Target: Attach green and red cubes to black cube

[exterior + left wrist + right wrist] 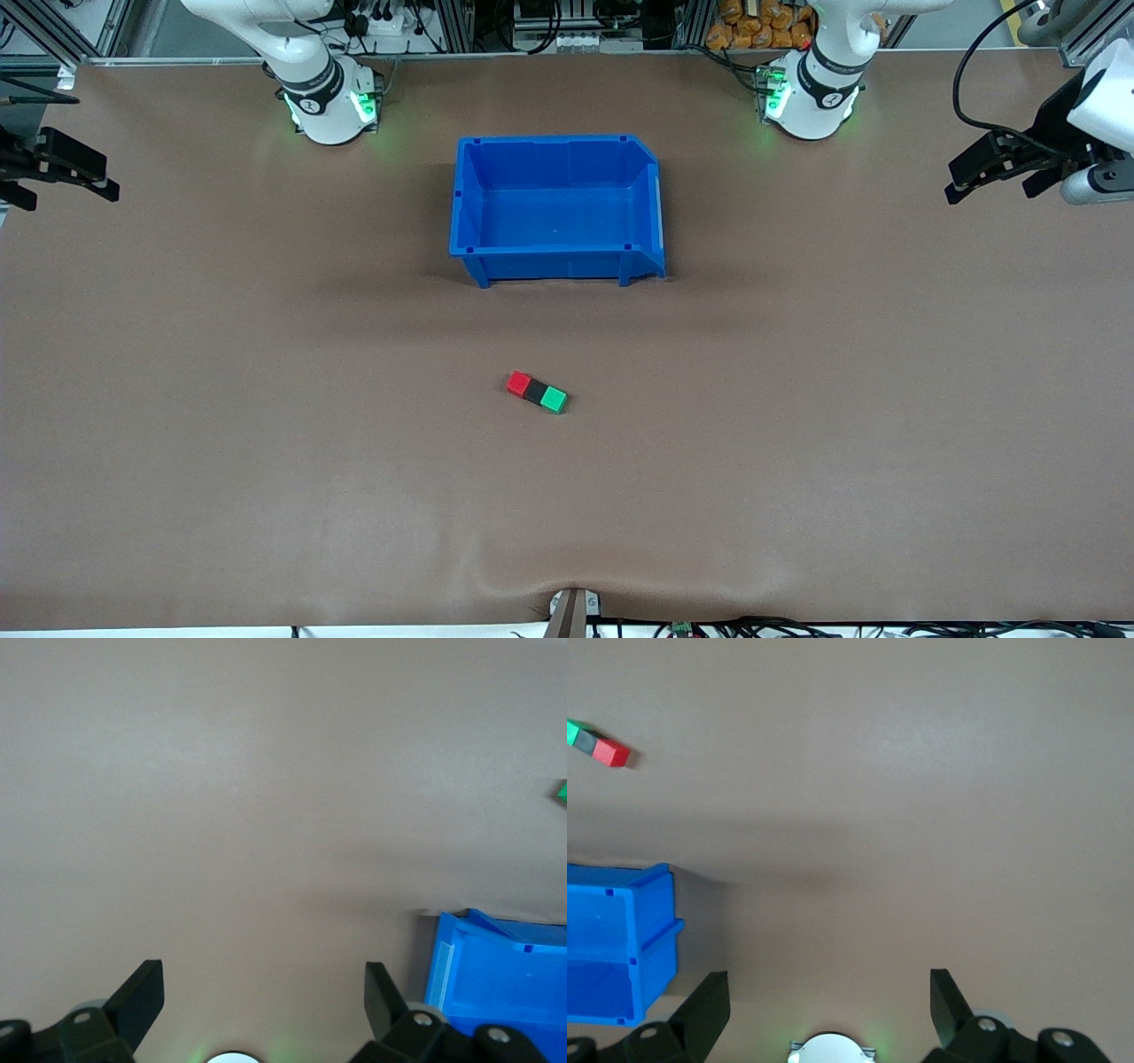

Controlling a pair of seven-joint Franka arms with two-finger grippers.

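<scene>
While both arms are waiting at table ends, left gripper (961, 182) and right gripper (102, 182) gaping wide, empty; red cube (518, 383), black cube (536, 391), green cube (555, 400) sitting joined in row, nearer front camera than blue bin (556, 266).

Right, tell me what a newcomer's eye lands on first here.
First the big blue bin, empty, on the brown table midway between the two arm bases. Then the short row nearer the front camera: red cube, black cube and green cube touching in line. The left gripper and right gripper wait open at the table's ends.
</scene>
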